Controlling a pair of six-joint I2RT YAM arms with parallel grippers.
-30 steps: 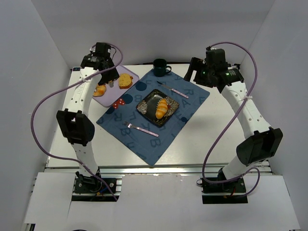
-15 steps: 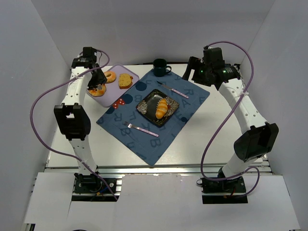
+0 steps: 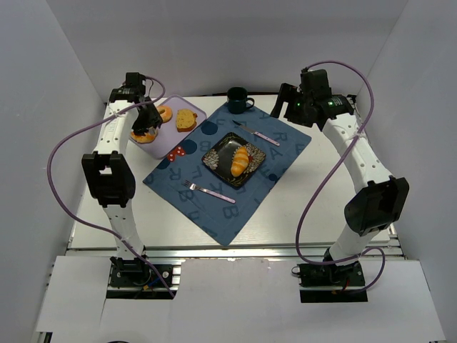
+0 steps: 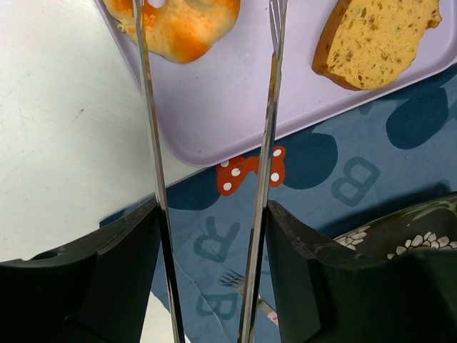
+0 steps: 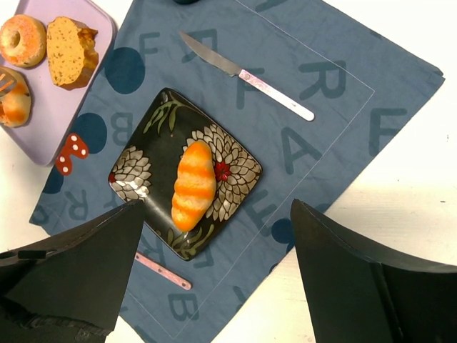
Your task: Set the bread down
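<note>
On the placemat's (image 3: 207, 214) near side a fork (image 3: 208, 191) is noted; beyond it, a striped roll (image 3: 241, 159) lies on the black plate (image 3: 214, 158). Farther, over the lavender tray (image 4: 214, 107), the left gripper (image 4: 207, 7) is spread, one thin finger (image 4: 146, 107) overlapping an orange bun (image 4: 182, 25). At far right, the right gripper (image 3: 284, 106) is spread wide, empty.

The top camera overlooks the whole blue placemat (image 3: 221, 218) from above, the right wrist camera faces down from high over it, the left from close over its far-left edge, which all three share.
</note>
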